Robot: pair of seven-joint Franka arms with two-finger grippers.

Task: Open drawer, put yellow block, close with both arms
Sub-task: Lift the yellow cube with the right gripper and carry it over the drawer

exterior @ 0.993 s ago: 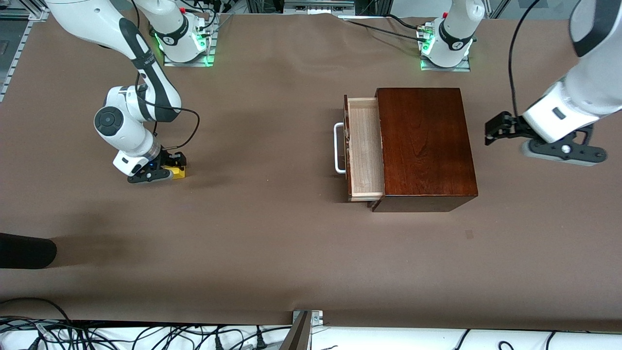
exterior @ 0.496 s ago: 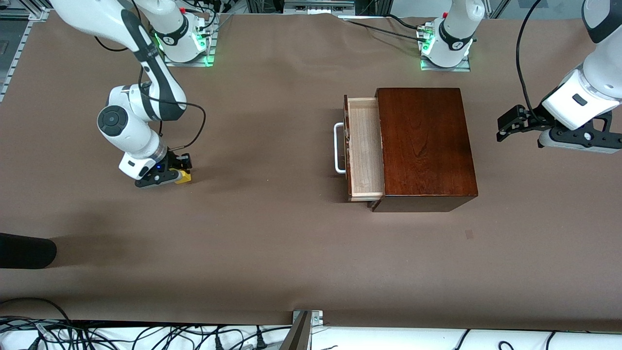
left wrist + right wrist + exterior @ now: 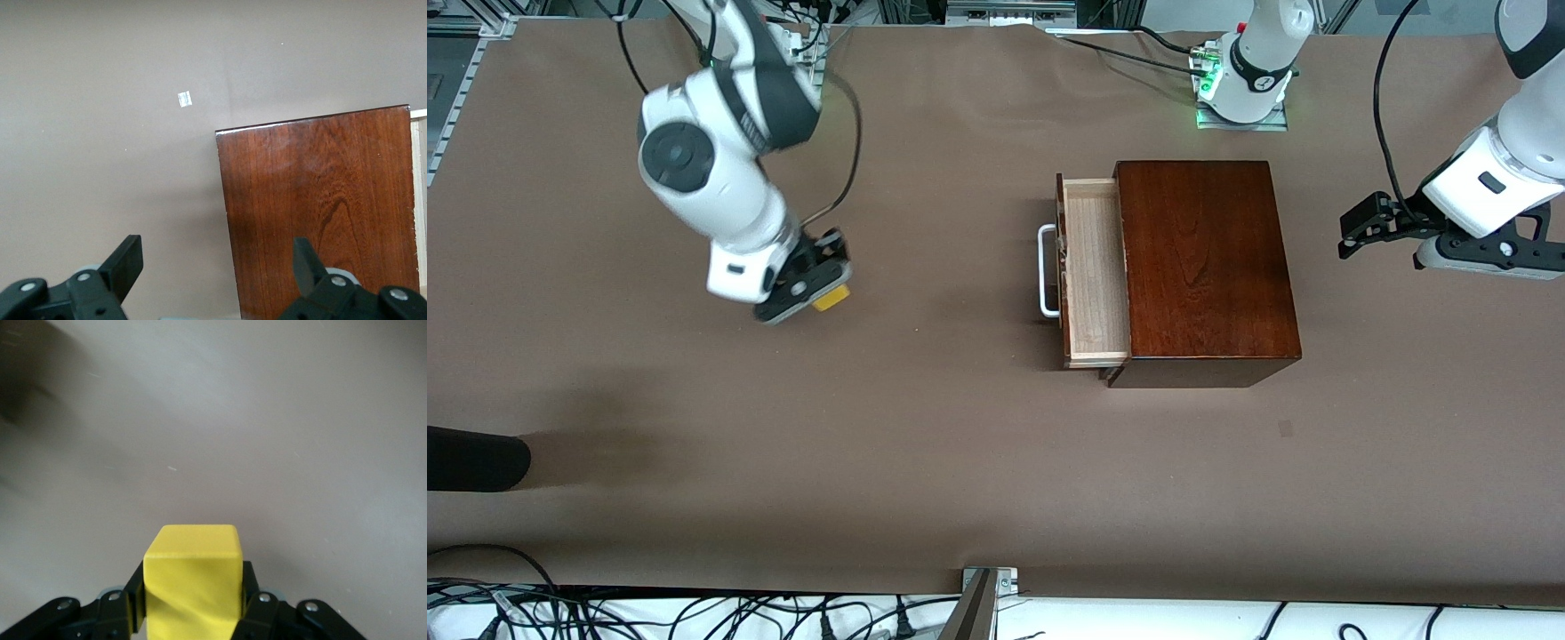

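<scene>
My right gripper [image 3: 824,286] is shut on the yellow block [image 3: 831,299] and holds it in the air over bare table toward the right arm's end. In the right wrist view the yellow block [image 3: 193,577] sits clamped between the black fingers [image 3: 257,603]. The drawer [image 3: 1092,271] stands pulled out of the dark mahogany box [image 3: 1203,267], its pale tray empty, its white handle [image 3: 1045,270] facing the right arm's end. My left gripper [image 3: 1352,233] is open and empty, in the air beside the box at the left arm's end. The left wrist view shows the box top [image 3: 320,200] under its fingers [image 3: 123,267].
The brown table [image 3: 925,444] carries the box. A black object [image 3: 471,458] lies at the table's edge toward the right arm's end, nearer to the camera. Cables run along the near edge.
My right gripper has lifted the yellow block off the table and carried it toward the drawer. My left gripper has drawn away from the box and then held still.
</scene>
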